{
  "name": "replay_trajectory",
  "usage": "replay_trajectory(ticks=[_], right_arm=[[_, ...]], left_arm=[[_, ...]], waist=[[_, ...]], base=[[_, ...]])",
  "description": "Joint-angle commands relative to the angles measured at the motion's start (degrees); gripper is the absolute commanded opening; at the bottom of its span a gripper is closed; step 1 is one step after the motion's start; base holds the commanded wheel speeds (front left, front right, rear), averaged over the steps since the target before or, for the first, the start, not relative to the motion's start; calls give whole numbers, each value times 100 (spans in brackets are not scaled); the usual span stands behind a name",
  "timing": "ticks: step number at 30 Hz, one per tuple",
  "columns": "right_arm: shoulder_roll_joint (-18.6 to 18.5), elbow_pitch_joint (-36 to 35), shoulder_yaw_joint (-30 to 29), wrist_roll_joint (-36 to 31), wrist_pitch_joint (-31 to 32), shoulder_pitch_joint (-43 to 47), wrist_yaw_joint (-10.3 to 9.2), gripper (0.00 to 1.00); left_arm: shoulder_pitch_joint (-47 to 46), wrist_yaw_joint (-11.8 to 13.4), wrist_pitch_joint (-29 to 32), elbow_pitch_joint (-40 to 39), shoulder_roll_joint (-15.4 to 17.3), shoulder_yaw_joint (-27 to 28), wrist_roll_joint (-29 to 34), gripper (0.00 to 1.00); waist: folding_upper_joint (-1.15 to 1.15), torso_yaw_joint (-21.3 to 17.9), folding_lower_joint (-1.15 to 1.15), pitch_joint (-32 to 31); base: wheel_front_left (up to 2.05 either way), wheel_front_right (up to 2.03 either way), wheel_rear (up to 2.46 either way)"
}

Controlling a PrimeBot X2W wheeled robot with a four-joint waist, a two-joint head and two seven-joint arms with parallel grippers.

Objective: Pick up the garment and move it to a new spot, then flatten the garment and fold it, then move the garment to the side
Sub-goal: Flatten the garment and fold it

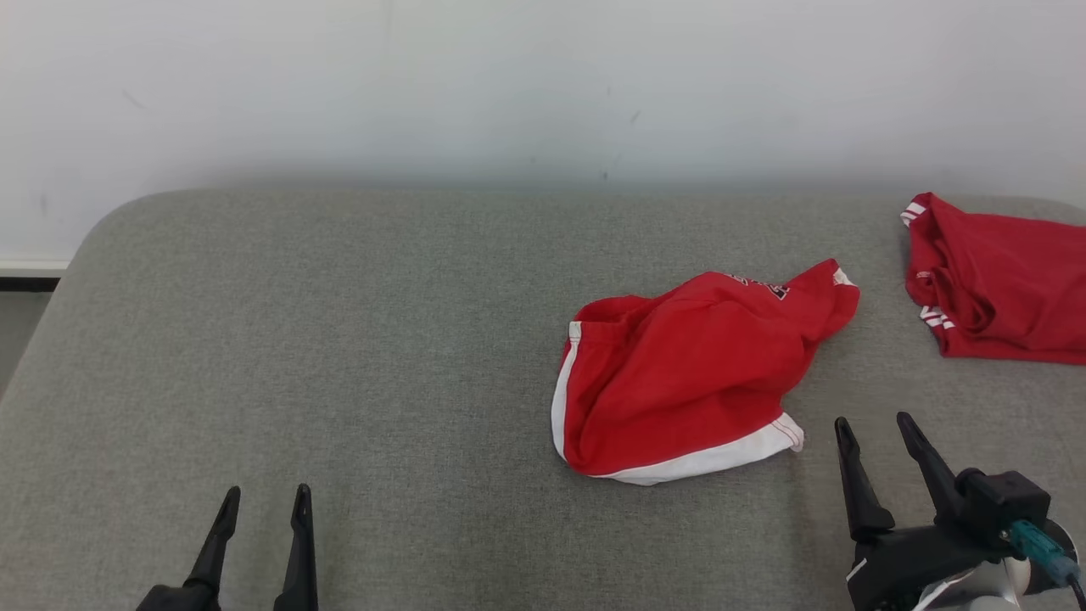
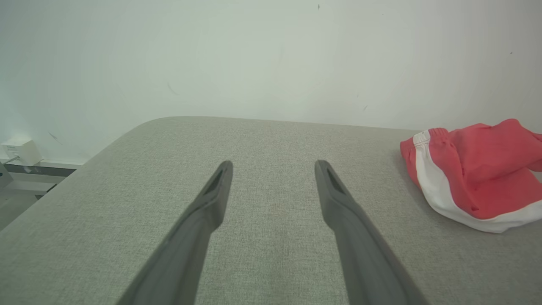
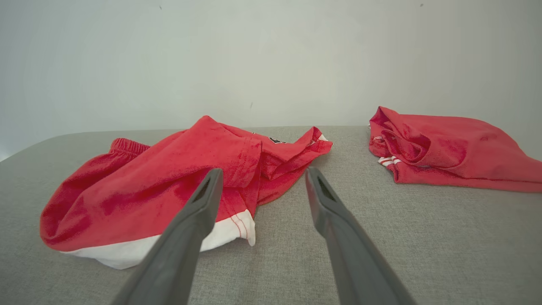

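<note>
The garment [image 1: 679, 373], a pair of red shorts with white trim, lies crumpled on the grey fabric-covered desk [image 1: 339, 339], at about 4 o'clock from the middle of the head view. A second red garment [image 1: 1001, 288] sits well apart from it at 3 o'clock, by the desk's right edge. It looks roughly folded, so the crumpled shorts are probably the piece to work on.

The left tool [image 1: 267, 490] hangs at 7 o'clock over bare desk with its fingers spread apart and nothing between them. The right tool [image 1: 872, 419] is at 4 o'clock, just beside the garment's near right corner, also spread wide and empty.

The cloth looks like thin jersey: light, limp and not fragile. It will likely sag and bunch the moment it is lifted, and the desk's woven cover may drag at it if it is pulled rather than raised. A pinch in the middle of the heap would probably catch several layers.

Better holds are the firmer edges. One is the white hem [image 1: 721, 458] along the garment's 5 o'clock side, whose corner lies nearest the right tool. The other is the gathered waistband [image 1: 602, 316] at its 10 o'clock side, which suits the left tool when it comes to spreading the cloth flat.
</note>
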Motion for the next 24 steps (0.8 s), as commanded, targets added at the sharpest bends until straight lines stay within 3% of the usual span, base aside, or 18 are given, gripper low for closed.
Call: replay_trajectory(ticks=[1, 17, 18, 19, 24], right_arm=[[-90, 172, 59, 10, 41, -150, -18, 100], [-382, 2248, 771, 425, -3, -1181, -18, 100], [-376, 2336, 815, 466, -9, -1223, -18, 67], [-361, 2417, 863, 527, -20, -1254, -18, 0], [-371, 2617, 1021, 729, -158, -1317, -18, 0]], left_arm=[[-86, -29, -16, 11, -25, -40, 30, 100], [-409, -34, -16, 199, -86, -280, -20, 100], [-415, -35, -16, 211, -86, -294, -25, 100], [-423, -32, -16, 223, -85, -296, -28, 100], [-363, -28, -16, 264, -80, -237, -26, 100]], waist=[[0, 115, -1, 96], [0, 759, -1, 457], [0, 782, -1, 465], [0, 794, -1, 466], [0, 740, -1, 392]], base=[[0, 0, 0], [0, 0, 0], [0, 0, 0], [0, 0, 0], [0, 0, 0]])
